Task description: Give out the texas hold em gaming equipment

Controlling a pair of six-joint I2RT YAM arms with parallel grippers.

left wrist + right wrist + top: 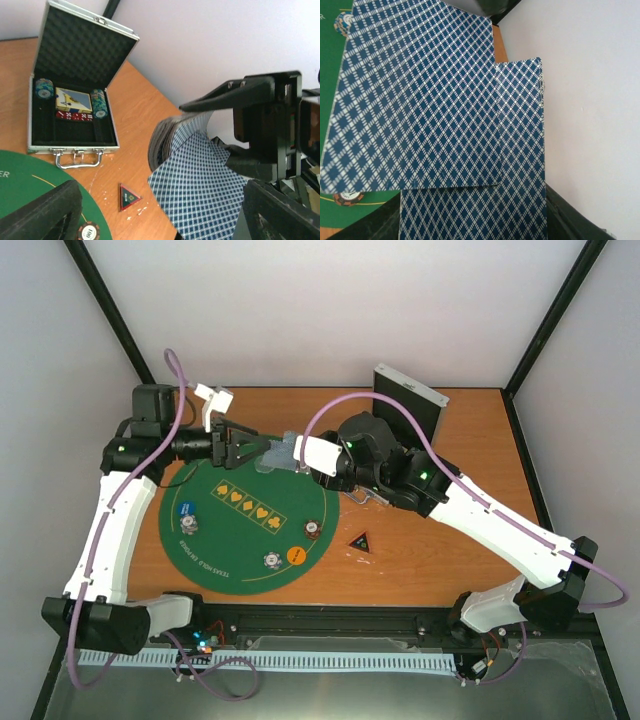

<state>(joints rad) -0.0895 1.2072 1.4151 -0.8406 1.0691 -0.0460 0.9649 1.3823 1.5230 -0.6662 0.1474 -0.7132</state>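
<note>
The playing cards (445, 110), blue-checked backs toward my right wrist camera, are clamped in my right gripper (296, 453). They are held up off the surface over the far edge of the green felt mat (250, 540), one card slid out a little past the rest. My left gripper (250, 447) faces them from the left with its fingers (45, 212) spread wide apart. The lower edge of the cards reaches in between those fingers, but I cannot tell whether it touches either one.

Down on the mat lie a blue chip (190, 527) near the left rim, a red chip (313, 529) toward the right, and a white chip (271, 560) just beside the orange disc (296, 555) at the near edge. The black triangular marker (361, 542) sits on the bare table (430, 560) just right of the mat. At the far right the silver case (75, 45) stands open, with two chip stacks (44, 88), another deck and red dice (74, 116) inside.
</note>
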